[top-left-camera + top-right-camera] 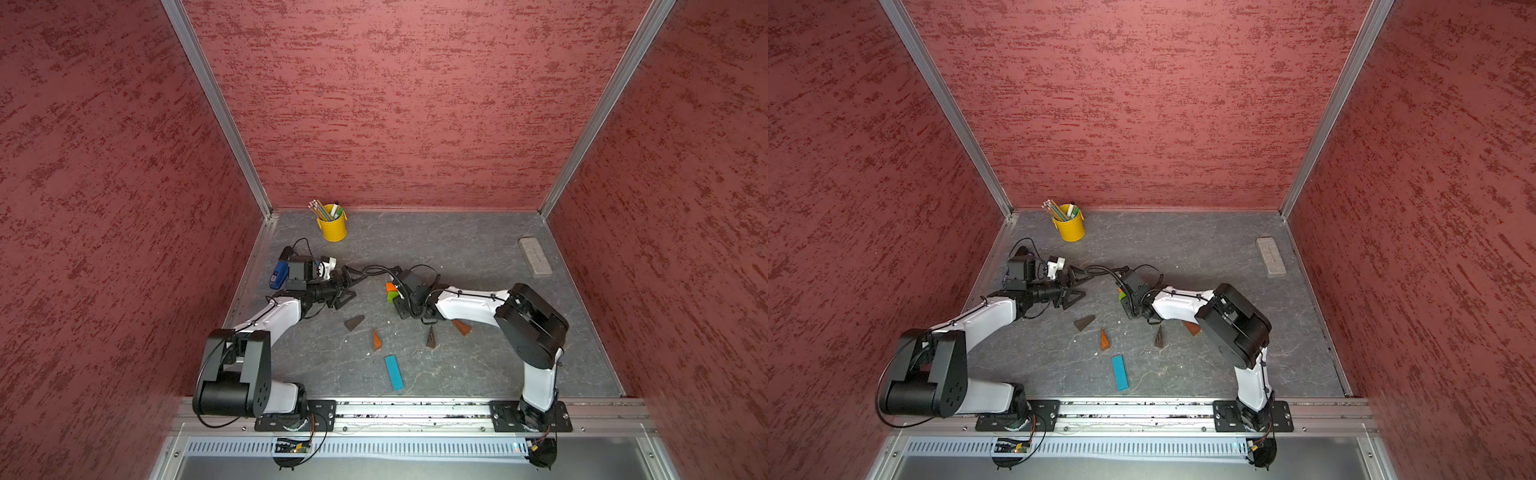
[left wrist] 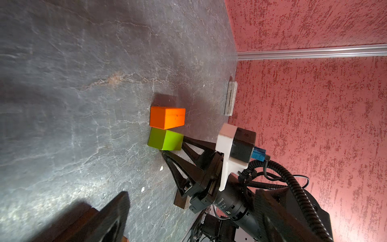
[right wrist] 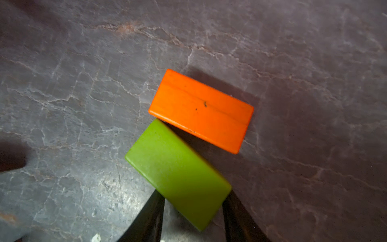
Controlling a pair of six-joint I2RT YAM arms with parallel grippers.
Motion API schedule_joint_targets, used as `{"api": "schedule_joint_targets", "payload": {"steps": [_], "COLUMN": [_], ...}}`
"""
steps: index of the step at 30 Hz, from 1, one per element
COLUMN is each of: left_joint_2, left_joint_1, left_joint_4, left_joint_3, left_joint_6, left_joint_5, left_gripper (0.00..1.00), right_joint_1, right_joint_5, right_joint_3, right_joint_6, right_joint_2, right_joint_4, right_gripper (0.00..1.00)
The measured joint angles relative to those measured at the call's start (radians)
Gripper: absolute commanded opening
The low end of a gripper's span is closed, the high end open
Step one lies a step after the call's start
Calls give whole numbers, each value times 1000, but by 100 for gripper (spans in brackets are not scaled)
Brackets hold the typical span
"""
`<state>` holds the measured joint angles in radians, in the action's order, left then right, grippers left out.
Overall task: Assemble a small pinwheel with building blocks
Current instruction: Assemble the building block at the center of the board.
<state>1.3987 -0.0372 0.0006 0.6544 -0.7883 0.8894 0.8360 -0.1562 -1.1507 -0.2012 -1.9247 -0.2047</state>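
In a top view: L gripper (image 1: 350,289) wide open; blue bar (image 1: 393,372) flat on grey stone-look table (image 1: 478,257), long axis near-to-far; red walls (image 1: 395,104). L wrist: orange block (image 2: 167,117) touching green block (image 2: 165,139), mid-table. R wrist: R gripper (image 3: 193,201) clamps green block's end, block skewed vs orange.

We list: orange block (image 3: 201,111) and green block (image 3: 178,174), flat, centre table, touching corner to edge; four brown wedges (image 1: 354,322) (image 1: 376,340) (image 1: 431,337) (image 1: 462,327) scattered nearer; blue bar (image 1: 393,372) flat, nearest, apart.

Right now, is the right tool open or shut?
Shut on the green block: in the right wrist view, the right tool pinches it between two black fingers.
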Motion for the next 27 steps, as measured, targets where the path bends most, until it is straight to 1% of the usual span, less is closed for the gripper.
{"api": "schedule_joint_targets", "payload": {"steps": [5, 14, 27], "left_joint_2": [-3, -24, -25], "left_joint_1": [2, 5, 5], "left_joint_4": [-1, -7, -16], "left_joint_3": [0, 0, 0], "left_joint_6": [0, 1, 1], "left_joint_5": [0, 0, 0], "left_gripper": [95, 96, 96], "right_joint_1": [-2, -24, -48], "right_joint_5": [8, 8, 6], "right_joint_3": [1, 7, 19], "right_joint_6": [45, 94, 116], "right_joint_2": [0, 0, 0], "right_joint_4": [2, 3, 5], "right_gripper": [45, 47, 48]}}
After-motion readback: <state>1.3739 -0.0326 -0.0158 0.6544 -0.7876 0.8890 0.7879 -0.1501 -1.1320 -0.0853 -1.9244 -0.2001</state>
